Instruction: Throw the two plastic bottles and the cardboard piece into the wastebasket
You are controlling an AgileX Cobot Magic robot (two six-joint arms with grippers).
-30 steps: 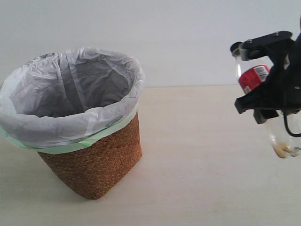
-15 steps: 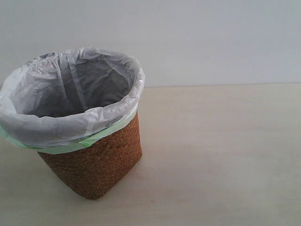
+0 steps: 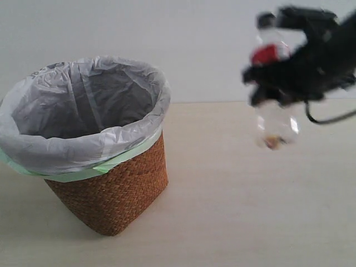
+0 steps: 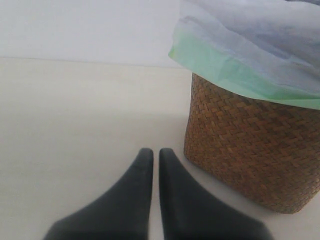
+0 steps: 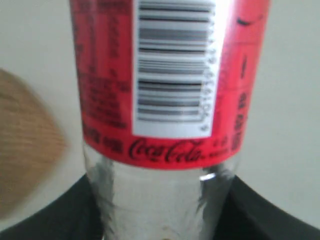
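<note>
At the upper right of the exterior frame, your right claw (image 3: 273, 83) hangs above the table (image 3: 239, 211), blurred, pinching the slim bottle (image 3: 275, 127) just below its red label, with the dark cap up and the clear base down. Some brownish residue sits at the base. In the right wrist view, dark fingers (image 5: 55, 220) press against the bottle's clear body on either side. At the left of the exterior frame, the wastebasket (image 3: 119, 194) stands upright, its white bag folded over the rim, well apart from the bottle. Your left claw (image 4: 152, 162) is held above the table, back from the wastebasket and outside the exterior frame, fingers pressed almost together, gripping nothing.
</note>
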